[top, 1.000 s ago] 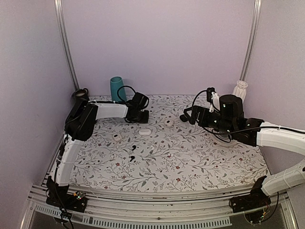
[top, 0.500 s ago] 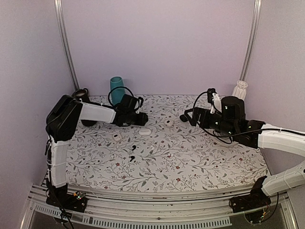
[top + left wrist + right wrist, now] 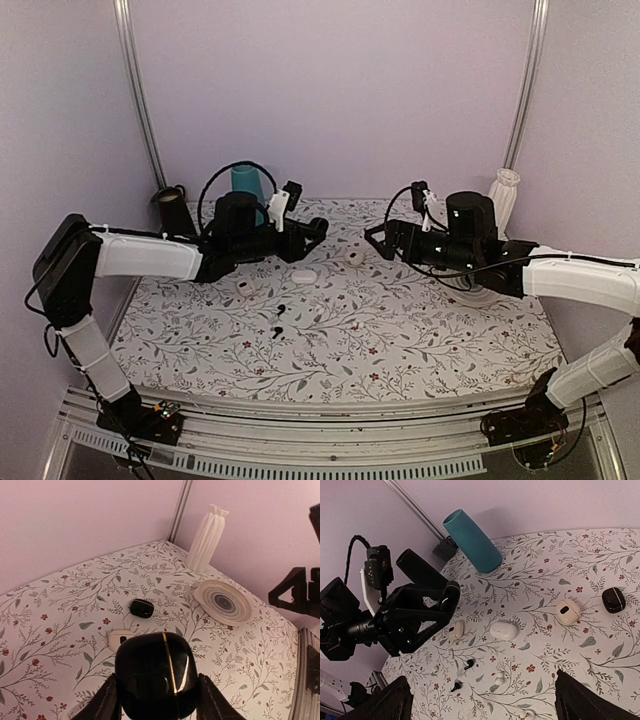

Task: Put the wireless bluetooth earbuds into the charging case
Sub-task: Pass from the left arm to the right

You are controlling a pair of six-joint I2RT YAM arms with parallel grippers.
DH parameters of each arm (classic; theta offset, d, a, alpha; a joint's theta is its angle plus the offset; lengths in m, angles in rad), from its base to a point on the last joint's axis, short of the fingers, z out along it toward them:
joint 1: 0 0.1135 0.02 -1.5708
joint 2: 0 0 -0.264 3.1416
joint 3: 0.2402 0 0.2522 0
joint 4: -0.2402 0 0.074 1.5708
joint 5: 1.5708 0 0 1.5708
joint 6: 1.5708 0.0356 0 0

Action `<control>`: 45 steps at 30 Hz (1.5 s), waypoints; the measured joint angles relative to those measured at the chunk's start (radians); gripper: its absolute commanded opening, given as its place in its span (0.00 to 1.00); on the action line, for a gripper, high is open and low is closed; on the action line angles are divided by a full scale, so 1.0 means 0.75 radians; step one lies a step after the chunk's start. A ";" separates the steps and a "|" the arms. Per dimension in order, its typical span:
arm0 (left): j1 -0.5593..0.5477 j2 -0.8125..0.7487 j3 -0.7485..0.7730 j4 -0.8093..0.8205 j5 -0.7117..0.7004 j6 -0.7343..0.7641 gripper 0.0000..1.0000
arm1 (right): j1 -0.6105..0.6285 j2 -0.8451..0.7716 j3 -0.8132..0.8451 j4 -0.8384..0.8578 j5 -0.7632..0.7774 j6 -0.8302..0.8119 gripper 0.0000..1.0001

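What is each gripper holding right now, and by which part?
The left gripper clamps the charging case by its two opposite sides, one finger on each. The right gripper is open and holds nothing.

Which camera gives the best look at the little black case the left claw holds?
The left wrist view: the charging case fills the foreground, gripped by the left claw, its gold seam plain. The top and right wrist views show only a small dark shape at that claw's tip.
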 measured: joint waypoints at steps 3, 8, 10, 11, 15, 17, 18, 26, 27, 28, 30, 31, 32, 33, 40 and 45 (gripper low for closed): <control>-0.078 -0.050 -0.040 0.025 0.005 0.039 0.25 | 0.000 0.022 0.033 0.003 -0.066 0.052 0.97; -0.183 -0.111 -0.062 0.046 -0.033 0.120 0.24 | 0.000 0.035 0.069 0.009 -0.145 0.116 0.93; -0.216 -0.132 -0.063 0.049 -0.062 0.157 0.24 | 0.000 0.050 0.081 0.011 -0.178 0.143 0.90; -0.232 -0.139 -0.063 0.050 -0.077 0.178 0.24 | 0.000 0.059 0.085 0.011 -0.196 0.159 0.88; -0.278 -0.146 -0.063 0.046 -0.135 0.249 0.23 | 0.000 0.097 0.096 0.014 -0.243 0.229 0.83; -0.297 -0.146 -0.063 0.037 -0.162 0.277 0.23 | 0.000 0.110 0.096 0.017 -0.266 0.273 0.80; -0.304 -0.146 -0.062 0.034 -0.169 0.288 0.23 | 0.000 0.113 0.096 0.020 -0.273 0.288 0.79; -0.334 -0.137 -0.035 0.011 -0.202 0.351 0.23 | 0.000 0.115 0.096 0.060 -0.328 0.380 0.64; -0.336 -0.132 -0.026 0.009 -0.201 0.355 0.23 | 0.000 0.116 0.096 0.063 -0.335 0.388 0.64; -0.338 -0.128 -0.017 0.009 -0.201 0.359 0.23 | 0.000 0.118 0.096 0.066 -0.341 0.395 0.63; -0.343 -0.114 0.005 0.006 -0.201 0.368 0.23 | 0.000 0.123 0.096 0.069 -0.352 0.403 0.62; -0.346 -0.107 0.017 0.003 -0.201 0.375 0.23 | 0.000 0.125 0.096 0.069 -0.357 0.408 0.60; -0.348 -0.103 0.024 0.003 -0.201 0.377 0.23 | 0.000 0.127 0.096 0.069 -0.361 0.412 0.58; -0.350 -0.098 0.031 0.002 -0.201 0.380 0.23 | 0.000 0.127 0.096 0.069 -0.363 0.415 0.57; -0.371 -0.064 0.071 -0.037 -0.191 0.404 0.23 | 0.000 0.127 0.091 0.089 -0.366 0.440 0.48; -0.387 -0.062 0.087 -0.062 -0.190 0.416 0.26 | -0.001 0.119 0.076 0.098 -0.361 0.454 0.23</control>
